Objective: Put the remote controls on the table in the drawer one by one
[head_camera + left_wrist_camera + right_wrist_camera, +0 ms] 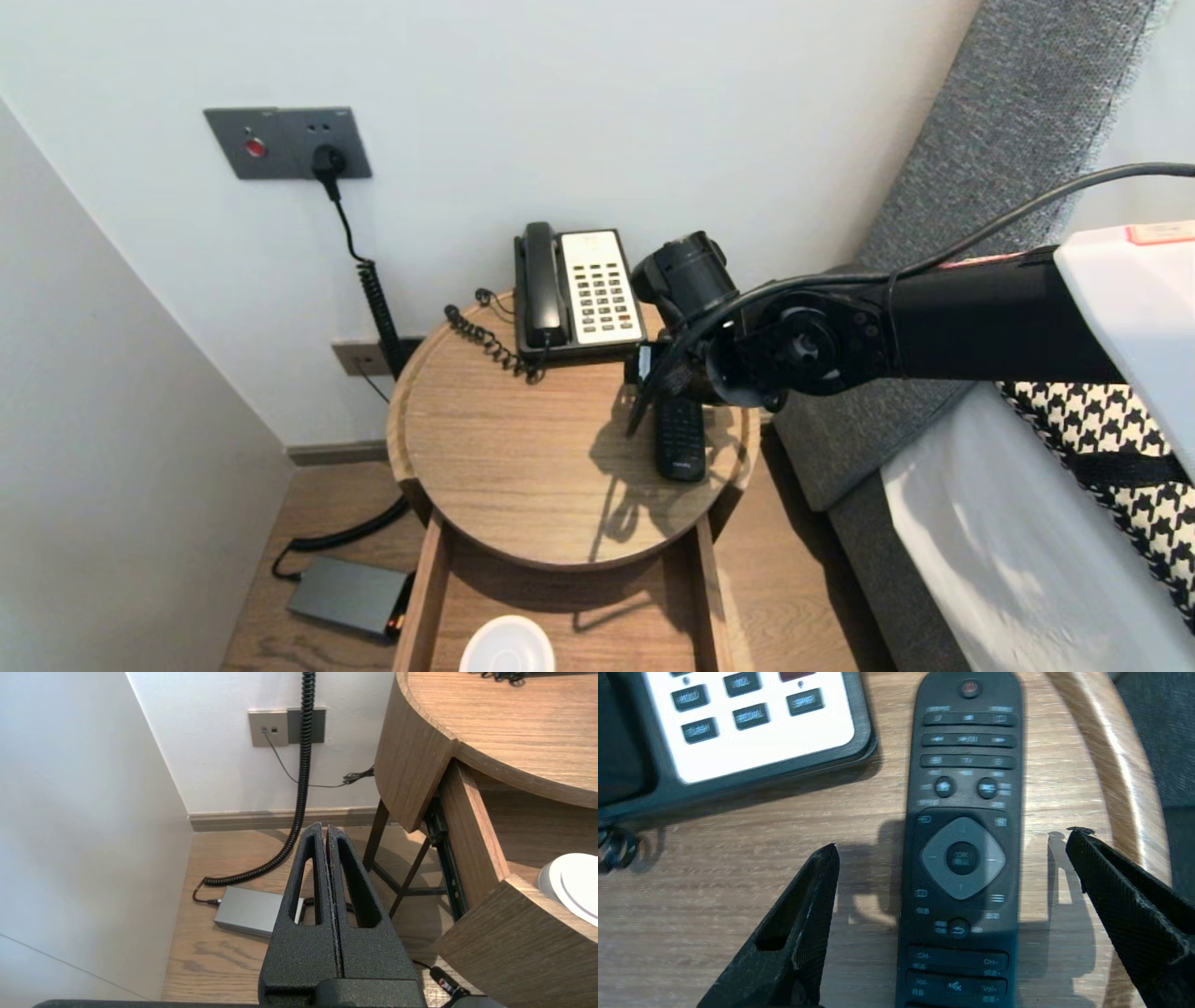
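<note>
The right gripper (pixel 951 842) hangs over the remote control (pixel 966 756) with its fingers (pixel 803 924) spread wide. One finger stands on each side of the remote's body, and neither touches it. The remote lies flat with its buttons up, directly under the gap, its diamond-shaped navigation pad between the fingertips. It rests on the round wooden table (pixel 504 448), near the rim on the bed's side. Beyond the fingertips and off to one side, toward the wall, sits a telephone (pixel 579 289), close to the remote but apart from it. Under the table's front edge an open drawer (pixel 431 579) holds a white dish (pixel 507 649). The bed (pixel 980 523) runs alongside the right arm. The left gripper (pixel 327 830) is parked low beside the drawer, well apart from the remote, with its fingers pressed together on nothing. Below it on the floor lie a grey power box (pixel 247 910) and a coiled cable (pixel 301 788).
</note>
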